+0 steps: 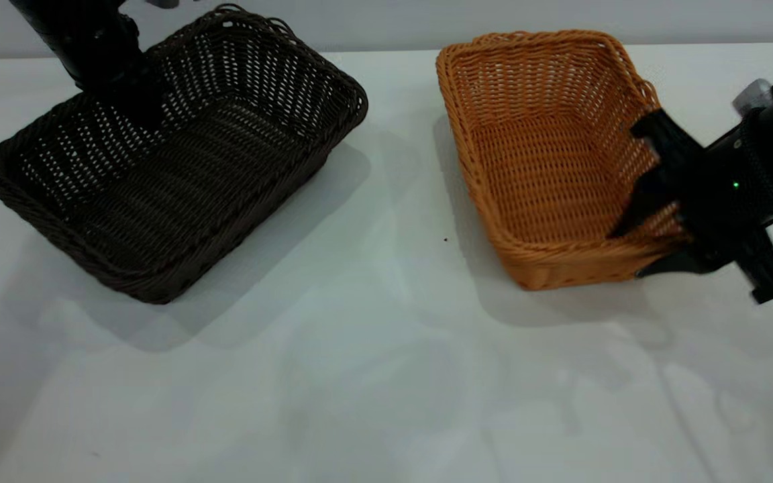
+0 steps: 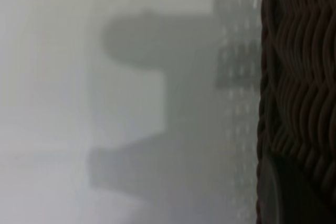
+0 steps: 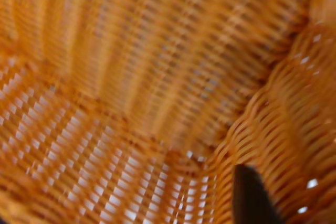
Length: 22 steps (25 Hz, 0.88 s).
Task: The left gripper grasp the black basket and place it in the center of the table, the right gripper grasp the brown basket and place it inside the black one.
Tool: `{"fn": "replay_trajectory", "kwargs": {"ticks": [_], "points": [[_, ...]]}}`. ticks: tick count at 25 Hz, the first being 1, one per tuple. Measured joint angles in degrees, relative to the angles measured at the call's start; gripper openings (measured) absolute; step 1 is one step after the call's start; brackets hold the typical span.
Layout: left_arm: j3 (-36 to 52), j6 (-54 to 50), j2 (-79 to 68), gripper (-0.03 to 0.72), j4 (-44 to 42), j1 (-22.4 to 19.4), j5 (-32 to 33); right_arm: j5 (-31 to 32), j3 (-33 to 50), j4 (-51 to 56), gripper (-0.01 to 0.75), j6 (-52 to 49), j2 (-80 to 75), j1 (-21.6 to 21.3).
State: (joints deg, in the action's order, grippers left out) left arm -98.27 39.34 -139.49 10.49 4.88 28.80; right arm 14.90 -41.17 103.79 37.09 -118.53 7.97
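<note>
Gripping the brown basket (image 1: 554,154) by its near right wall with the right gripper (image 1: 655,221), on the table's (image 1: 386,376) right. Reaching into the black basket (image 1: 172,161), far left, with the left gripper (image 1: 128,100); grip unclear. Risking slipping, tipping.

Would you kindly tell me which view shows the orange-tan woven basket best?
The exterior view: the whole orange-tan woven basket shows, right tool at its near-right wall. The right wrist view shows only inner weave; the left wrist view shows none.

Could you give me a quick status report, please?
Left hand at black basket rim. Right hand straddling brown basket wall. Baskets apart on table.
</note>
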Motion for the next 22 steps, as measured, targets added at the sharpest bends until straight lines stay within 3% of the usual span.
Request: {"fn": "replay_trajectory", "kwargs": {"ticks": [4,9,14,17,22], "points": [[0.0,3.98,0.0,0.085,0.41,0.0,0.17,0.06,-0.96,1.02,0.074,4.99,0.0,-5.9],[-0.06,12.82,0.0,0.085,0.53,1.87,0.23,9.55,-5.79,-0.92,0.067,17.6,-0.06,-17.46],[-0.12,23.92,0.17,0.085,0.22,8.29,0.18,18.54,-13.84,-4.74,0.067,20.17,-0.17,-26.08],[-0.17,29.54,0.29,0.085,0.07,13.42,0.05,22.97,-18.74,-11.49,0.067,17.77,-0.17,-28.75],[-0.17,35.19,0.21,0.085,-0.58,20.47,-3.5,25.76,-24.08,-23.33,0.067,12.53,-0.33,-29.66]]}}
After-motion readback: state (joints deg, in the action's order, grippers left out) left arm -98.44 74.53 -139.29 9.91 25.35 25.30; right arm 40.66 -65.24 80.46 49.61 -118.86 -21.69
